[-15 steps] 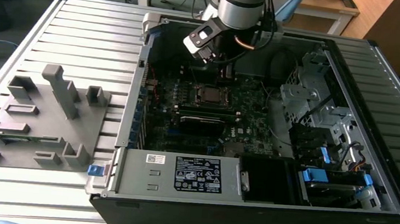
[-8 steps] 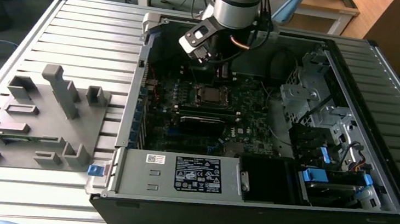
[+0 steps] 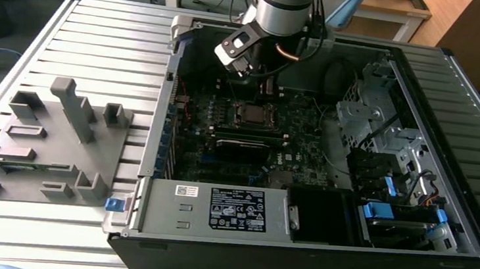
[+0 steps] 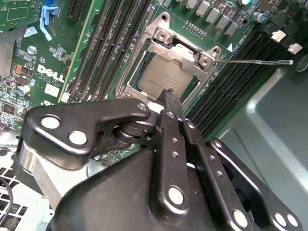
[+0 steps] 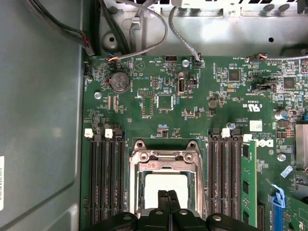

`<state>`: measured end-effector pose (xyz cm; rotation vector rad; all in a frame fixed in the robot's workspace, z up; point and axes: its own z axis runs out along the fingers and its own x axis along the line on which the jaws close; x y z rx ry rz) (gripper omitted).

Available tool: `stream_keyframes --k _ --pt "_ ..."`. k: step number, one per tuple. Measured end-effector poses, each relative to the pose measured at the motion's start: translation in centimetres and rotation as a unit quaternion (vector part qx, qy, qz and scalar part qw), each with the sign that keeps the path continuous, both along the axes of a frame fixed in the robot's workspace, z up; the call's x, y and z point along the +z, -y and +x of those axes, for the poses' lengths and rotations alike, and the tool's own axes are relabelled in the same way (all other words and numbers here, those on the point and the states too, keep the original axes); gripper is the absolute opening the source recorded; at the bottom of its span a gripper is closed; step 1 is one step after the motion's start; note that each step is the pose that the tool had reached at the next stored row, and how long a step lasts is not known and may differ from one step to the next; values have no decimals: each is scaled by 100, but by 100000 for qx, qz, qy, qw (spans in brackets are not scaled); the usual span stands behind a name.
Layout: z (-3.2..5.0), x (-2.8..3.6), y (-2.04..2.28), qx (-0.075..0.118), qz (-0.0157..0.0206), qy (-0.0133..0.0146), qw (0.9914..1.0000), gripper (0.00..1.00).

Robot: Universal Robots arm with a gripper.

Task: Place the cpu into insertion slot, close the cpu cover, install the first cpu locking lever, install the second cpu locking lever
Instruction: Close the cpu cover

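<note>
The cpu (image 4: 161,77) lies flat in the insertion slot (image 3: 251,114), its dull grey metal face showing through the cut-out of the cpu cover (image 4: 185,53), which seems to be lying down over it as a thin silvery frame. I judge the chip to be light, stiff and thin, with a smooth face that would slip under a pad. It is probably fragile on its underside, so the place to hold it is by 2 opposite edges, never the flat faces. Seated as it is, only the face can be reached. The cover looks like springy stamped sheet steel, hard and a little sharp at the rim, best pushed on its solid border. In both wrist views the gripper (image 5: 167,195) has its 2 black fingers pressed together with nothing between them, the tips at the near edge of the cover, either touching it or just above it. 1 thin wire locking lever (image 4: 255,61) juts out from the socket corner over the neighbouring memory slots (image 5: 103,178), apparently unlatched. Around the socket spreads the dark green circuit board (image 5: 159,96), matte and crowded with small parts, including a round coin battery (image 5: 119,82). The board sits in an open metal computer case (image 3: 318,241) on a ribbed table (image 3: 99,35), with a grey parts fixture (image 3: 45,149) at the exterior view's left.
</note>
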<state>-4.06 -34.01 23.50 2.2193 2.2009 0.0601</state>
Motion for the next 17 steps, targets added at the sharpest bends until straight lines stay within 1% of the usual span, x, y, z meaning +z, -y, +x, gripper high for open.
stream_keyframes --k 2,4,6,8,11,13,15,16,17 --pt "0 -1 0 368 8 6 99999 11" --pt "0 -3 -1 1595 22 13 99987 11" --pt "0 -3 -1 3176 21 13 99950 11" --pt "0 -3 -1 4878 19 12 99881 11" --pt "0 -4 -1 7654 17 10 99707 11" --pt "0 -4 -1 9444 19 11 99553 11" --pt "0 -4 0 11236 18 11 99367 11" --pt "0 -4 0 12129 15 8 99262 11" --pt "0 -5 -1 13100 19 10 99138 11"
